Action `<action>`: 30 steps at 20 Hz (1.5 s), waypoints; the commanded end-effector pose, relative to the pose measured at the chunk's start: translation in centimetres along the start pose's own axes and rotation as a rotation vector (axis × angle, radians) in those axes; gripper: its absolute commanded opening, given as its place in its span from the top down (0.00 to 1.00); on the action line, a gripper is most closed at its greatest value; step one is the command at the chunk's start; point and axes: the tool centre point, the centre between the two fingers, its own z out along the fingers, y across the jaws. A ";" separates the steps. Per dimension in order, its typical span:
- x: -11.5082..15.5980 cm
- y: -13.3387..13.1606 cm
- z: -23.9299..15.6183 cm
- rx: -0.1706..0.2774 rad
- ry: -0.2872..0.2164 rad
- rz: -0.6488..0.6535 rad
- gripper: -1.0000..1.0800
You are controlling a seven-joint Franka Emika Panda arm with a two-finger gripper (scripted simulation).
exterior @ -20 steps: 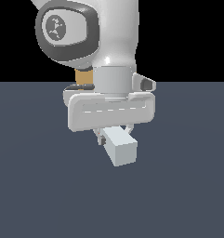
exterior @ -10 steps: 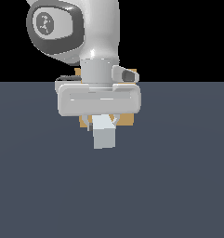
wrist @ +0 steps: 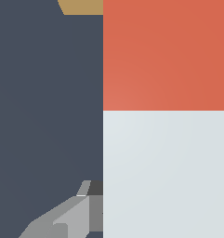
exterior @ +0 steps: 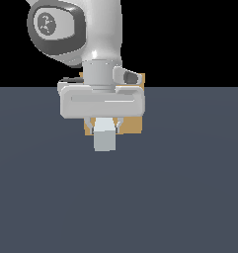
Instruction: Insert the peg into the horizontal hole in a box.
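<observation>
My gripper [exterior: 104, 129] is shut on the peg [exterior: 104, 136], whose pale grey-white end faces the exterior camera. In the wrist view the peg [wrist: 165, 139] fills much of the picture, its red part pointing toward the tan box [wrist: 81, 6], of which only a strip shows. In the exterior view the box [exterior: 133, 123] stands right behind the gripper, mostly hidden by the hand. The hole is hidden behind the hand and the peg. One grey finger [wrist: 71, 216] shows beside the peg.
The dark blue-grey floor [exterior: 189, 188] spreads all around. The arm's white wrist and grey joint [exterior: 56, 27] rise above the hand and cover the box's upper part.
The hand with the peg has moved toward the exterior view's left and turned, so the peg now points end-on at the camera, lined up in front of the box.
</observation>
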 end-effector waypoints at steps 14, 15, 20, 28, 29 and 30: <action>0.3 0.2 -0.2 -0.004 0.000 0.004 1.00; 0.4 0.2 -0.2 -0.004 0.000 0.004 1.00; 2.5 0.2 -0.3 -0.005 0.000 0.004 1.00; 9.1 0.2 -0.4 -0.007 0.000 0.004 1.00; 9.8 0.2 -0.4 -0.008 0.000 0.004 1.00; 10.5 0.2 -0.4 -0.008 0.000 0.004 1.00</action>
